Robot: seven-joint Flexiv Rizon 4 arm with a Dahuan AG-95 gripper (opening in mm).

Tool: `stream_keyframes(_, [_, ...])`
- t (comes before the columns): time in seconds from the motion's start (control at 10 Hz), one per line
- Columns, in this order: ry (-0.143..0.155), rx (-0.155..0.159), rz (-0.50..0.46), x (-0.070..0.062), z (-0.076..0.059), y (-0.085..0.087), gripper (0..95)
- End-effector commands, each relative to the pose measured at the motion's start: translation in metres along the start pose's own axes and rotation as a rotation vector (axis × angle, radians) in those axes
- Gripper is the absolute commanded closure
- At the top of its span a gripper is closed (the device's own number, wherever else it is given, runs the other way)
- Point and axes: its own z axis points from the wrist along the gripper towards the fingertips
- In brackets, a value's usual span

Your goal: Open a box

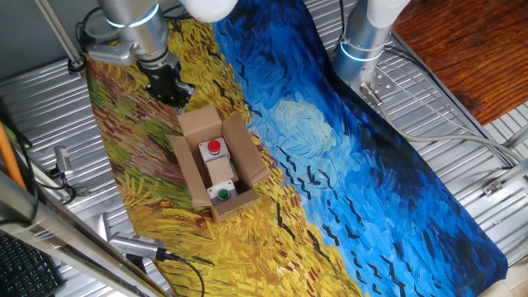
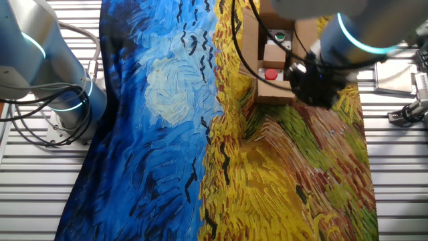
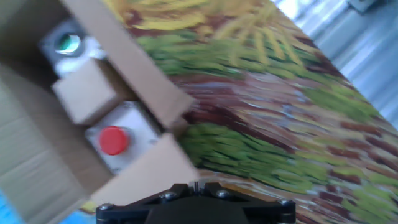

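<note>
The brown cardboard box (image 1: 191, 169) lies on the yellow part of the painted cloth with its flaps spread outward. Inside are two grey-white units, one with a red button (image 1: 214, 148) and one with a green button (image 1: 222, 195). My gripper (image 1: 175, 97) hangs just beyond the box's red-button end, above the cloth, apart from the flaps, and its jaws look shut and empty. In the other fixed view the gripper (image 2: 311, 84) sits right of the box (image 2: 252, 50). In the hand view the box (image 3: 134, 59) fills the upper left, and the gripper (image 3: 196, 186) shows only at the bottom edge.
A second arm's base (image 1: 363, 41) stands at the cloth's far edge, also in the other fixed view (image 2: 60, 94). Metal tools (image 1: 136, 246) and a keyboard (image 1: 25, 264) lie off the cloth's near left. The cloth (image 1: 346, 165) covers a slatted metal table.
</note>
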Motion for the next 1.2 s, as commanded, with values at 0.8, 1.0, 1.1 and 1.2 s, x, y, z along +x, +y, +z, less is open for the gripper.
stream_keyframes(0.8, [0.047,0.027,0.094,0.023,0.027,-0.066,95.0])
stream_keyframes(1.0, [0.042,0.022,0.079,0.017,0.045,-0.077,95.0])
stream_keyframes(1.1, [0.042,0.022,0.08,0.015,0.052,-0.081,95.0])
stream_keyframes(1.2, [0.039,0.026,0.081,0.014,0.06,-0.085,95.0])
